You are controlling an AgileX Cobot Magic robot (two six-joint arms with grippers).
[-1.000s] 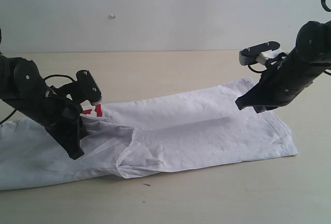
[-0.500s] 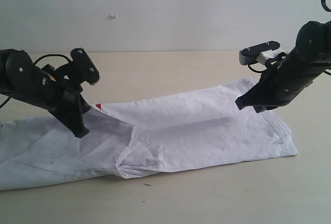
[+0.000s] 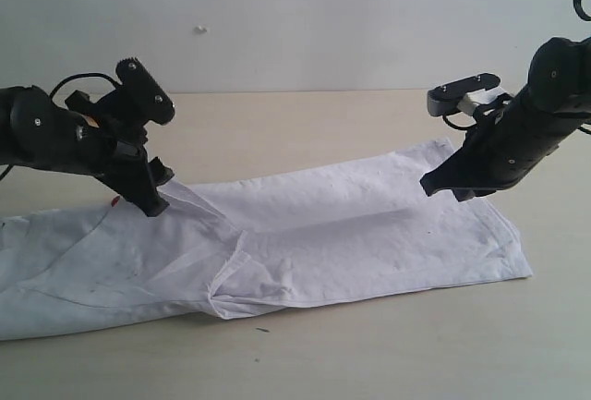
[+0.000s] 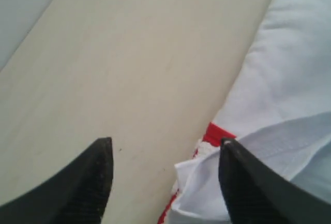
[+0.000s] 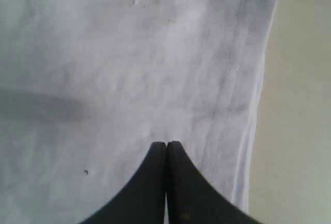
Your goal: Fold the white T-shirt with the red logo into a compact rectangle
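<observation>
Shirt first: the white T-shirt [image 3: 351, 234] is lying on the table [image 3: 305, 123] as 1 long, low band, running from the left edge of the exterior view to a squared end on the right. It is lying in overlapping layers, with creases meeting at a small ridge near its front edge.

I am watching the left gripper [image 4: 164, 151] with its jaws spread wide – bare tabletop is showing between the 2 fingers. It is sitting at the shirt's far edge, 1 finger over the table and the other over a turned-up flap of white cloth. I cannot tell whether that finger is touching the cloth. Under the flap, a thin sliver of the red logo [image 4: 220, 133] is peeking out; the rest of it is hidden by fabric.

The right gripper [image 5: 166, 146] is hanging over the shirt's right end, near a stitched hem, with its jaws pressed together and nothing showing between them.
</observation>
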